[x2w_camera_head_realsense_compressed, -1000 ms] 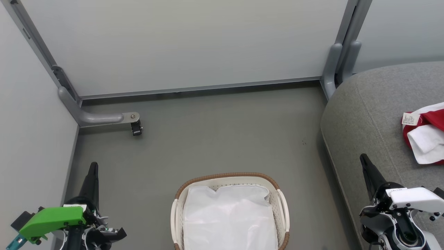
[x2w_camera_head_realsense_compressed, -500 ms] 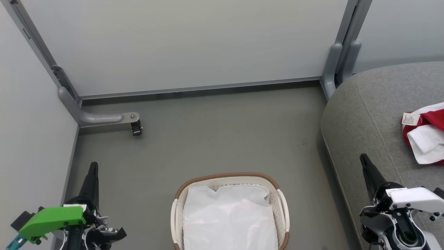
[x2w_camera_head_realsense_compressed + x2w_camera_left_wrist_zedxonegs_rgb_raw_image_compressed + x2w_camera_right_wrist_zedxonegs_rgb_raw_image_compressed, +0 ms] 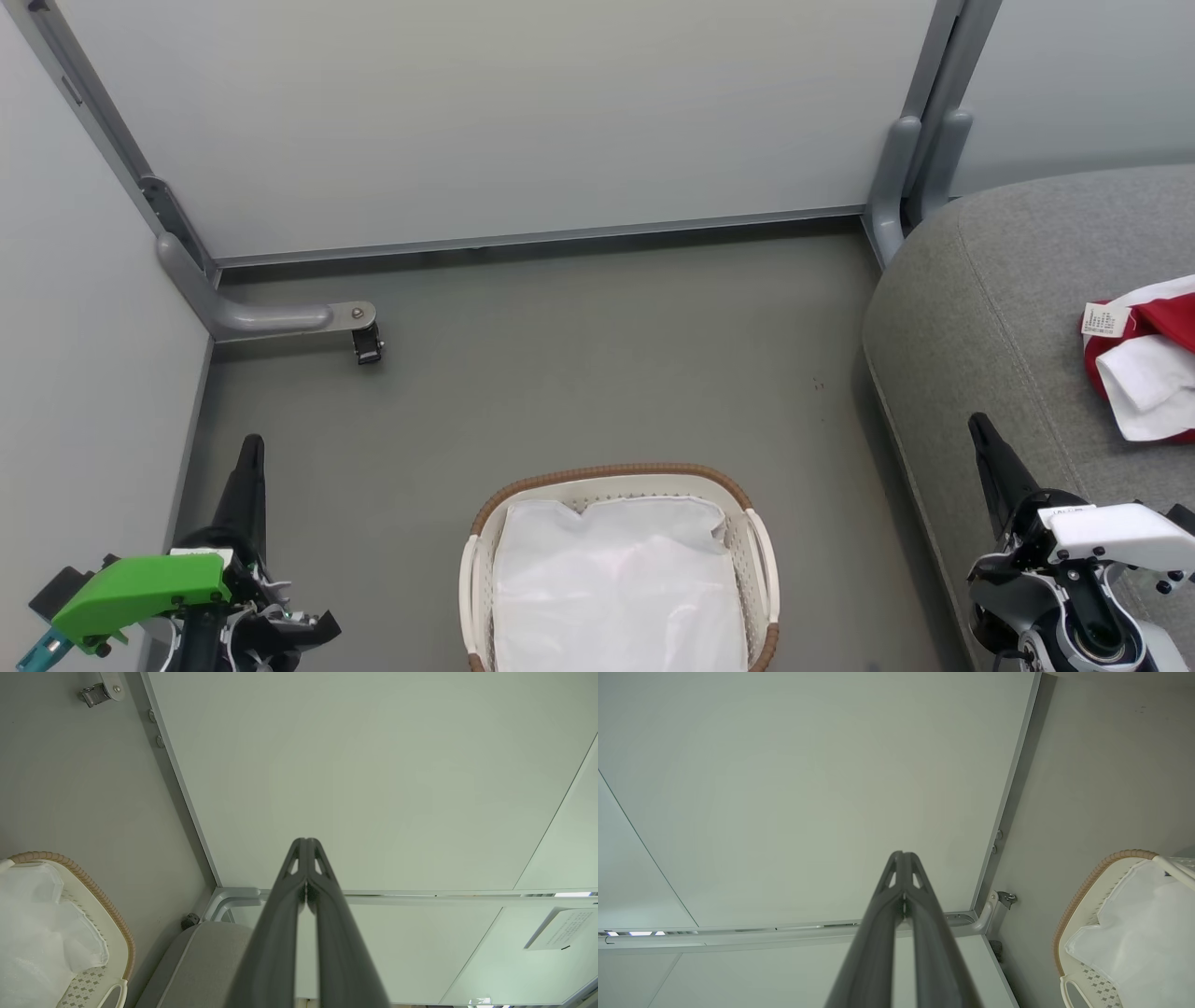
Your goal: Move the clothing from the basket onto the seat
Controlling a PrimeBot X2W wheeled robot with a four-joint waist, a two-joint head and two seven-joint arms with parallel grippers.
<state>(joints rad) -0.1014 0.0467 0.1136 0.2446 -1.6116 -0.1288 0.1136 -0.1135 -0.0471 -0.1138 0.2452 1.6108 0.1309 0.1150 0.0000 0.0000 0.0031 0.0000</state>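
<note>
The white basket with a brown rim stands on the floor at the bottom centre, holding a plain white liner sheet. Red and white clothing with a white label lies on the grey seat at the right edge. My left gripper is shut and empty at the lower left, well left of the basket. My right gripper is shut and empty over the seat's front edge, left of the clothing. The wrist views show both pairs of fingers pressed together: the left gripper and the right gripper.
Pale partition walls close the back and left. A grey bracket foot with a small caster sticks out at the left wall's base. Grey posts stand at the back right by the seat. Bare floor lies between basket and wall.
</note>
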